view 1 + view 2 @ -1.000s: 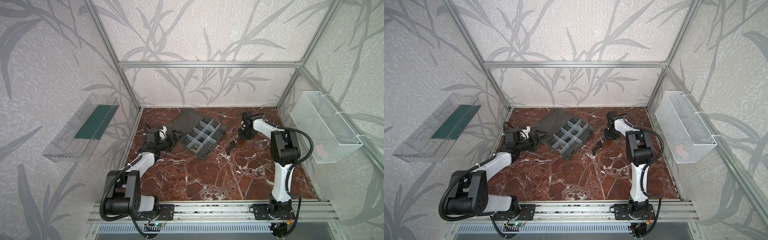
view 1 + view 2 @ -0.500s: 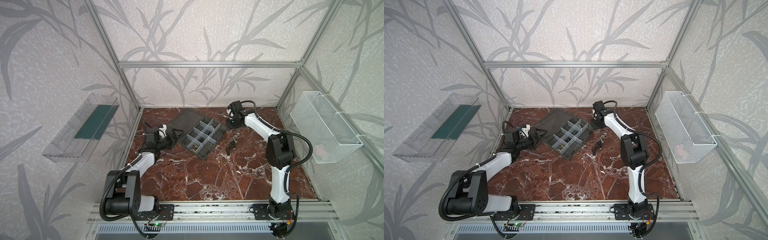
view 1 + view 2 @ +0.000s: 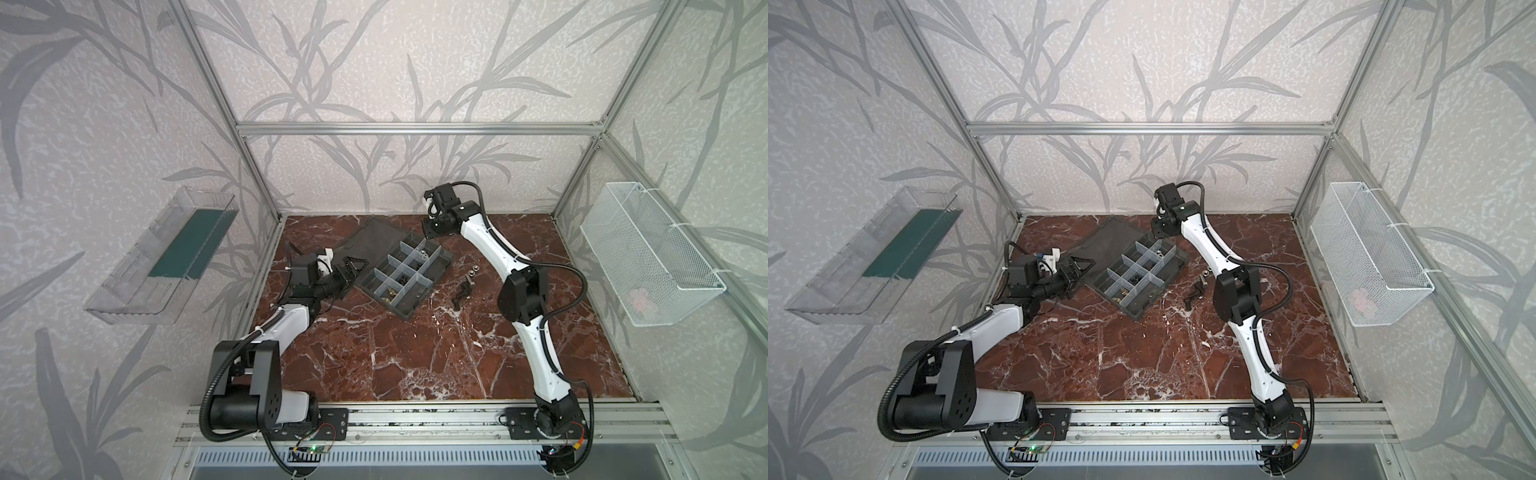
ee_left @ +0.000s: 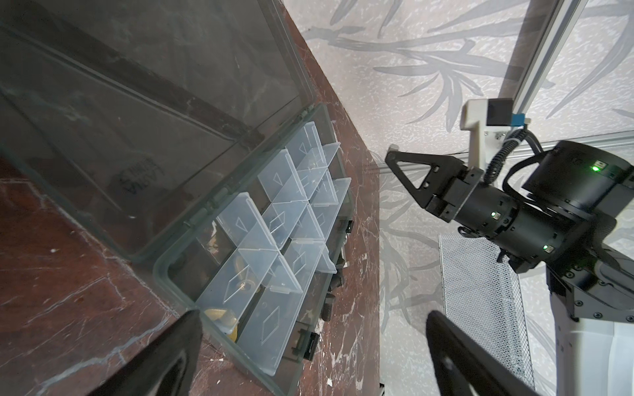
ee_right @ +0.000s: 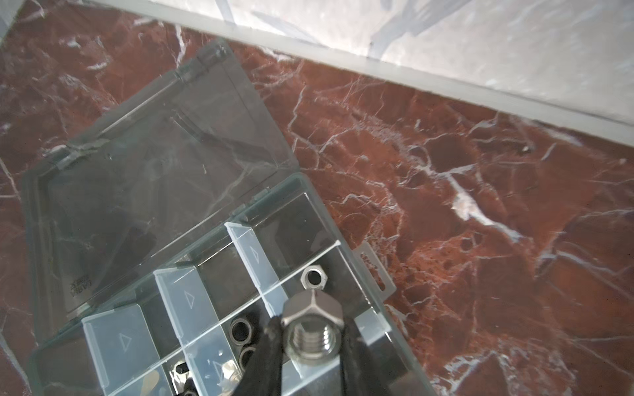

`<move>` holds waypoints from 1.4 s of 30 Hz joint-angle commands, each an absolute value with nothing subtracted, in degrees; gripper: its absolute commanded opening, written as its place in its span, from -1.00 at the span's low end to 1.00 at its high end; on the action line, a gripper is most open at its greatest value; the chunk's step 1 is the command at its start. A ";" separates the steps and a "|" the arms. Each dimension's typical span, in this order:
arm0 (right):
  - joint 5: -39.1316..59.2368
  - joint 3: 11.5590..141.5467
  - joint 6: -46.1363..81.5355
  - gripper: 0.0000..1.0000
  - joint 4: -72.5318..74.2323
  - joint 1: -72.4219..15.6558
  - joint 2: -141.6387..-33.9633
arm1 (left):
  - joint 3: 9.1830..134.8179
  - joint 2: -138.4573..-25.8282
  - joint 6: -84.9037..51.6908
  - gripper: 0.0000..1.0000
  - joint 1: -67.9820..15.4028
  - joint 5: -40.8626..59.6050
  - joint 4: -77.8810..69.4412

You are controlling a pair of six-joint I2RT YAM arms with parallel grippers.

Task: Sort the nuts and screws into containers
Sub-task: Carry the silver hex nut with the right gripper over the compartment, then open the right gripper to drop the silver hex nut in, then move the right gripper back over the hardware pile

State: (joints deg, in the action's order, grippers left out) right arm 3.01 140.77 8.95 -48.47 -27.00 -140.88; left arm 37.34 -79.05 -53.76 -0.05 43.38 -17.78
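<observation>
Right claw (image 5: 310,343) pinches a silver nut (image 5: 311,317), and we see it hanging over an end cell (image 5: 338,271) of the open box (image 5: 288,223), where a second nut (image 5: 313,278) lies. Left claw (image 4: 314,314) stands spread wide just beside the box; loose screws (image 3: 462,291) lie on the marble (image 3: 415,353) beyond it.

Diffuse, even light is filling both top views, casting only faint shadows. Wide-angle perspective is splaying the frame posts (image 3: 210,68) outward. In the right wrist view the closest nut (image 5: 311,334) is showing slightly soft and the wall (image 5: 446,34) is overexposing.
</observation>
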 commanded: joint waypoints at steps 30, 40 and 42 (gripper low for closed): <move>1.46 141.96 9.31 -0.08 -56.21 -27.29 -144.67 | 35.95 -77.48 -54.32 0.99 -0.07 44.37 -19.60; -3.25 129.00 8.43 -0.04 -56.75 -25.04 -131.56 | 36.30 -77.82 -54.21 0.99 -0.01 44.37 -19.68; -2.99 121.56 9.54 -0.03 -53.27 -23.71 -127.04 | 36.55 -77.96 -54.18 0.99 -0.05 44.62 -19.69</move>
